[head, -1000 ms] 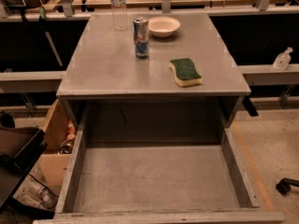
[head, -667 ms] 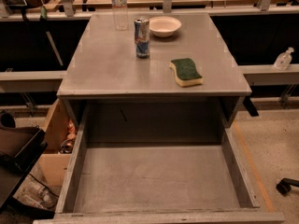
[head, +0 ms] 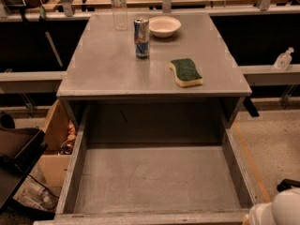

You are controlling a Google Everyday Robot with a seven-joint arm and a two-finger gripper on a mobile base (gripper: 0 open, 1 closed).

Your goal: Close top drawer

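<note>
Grey counter (head: 108, 64), top drawer (head: 154, 177) pulled far out past its front edge, wants a straight push back; can't tell if any of the gripper is in view, grip state untellable

You're counting one drawer (head: 154, 182), one can (head: 141, 37), one bowl (head: 164, 26), one sponge (head: 186, 72), one tall bottle (head: 119, 6), one pump bottle (head: 283, 59), one wooden box (head: 55, 130). Whether any of the gripper is in frame you can't tell, so you're leaving that count open.
</note>
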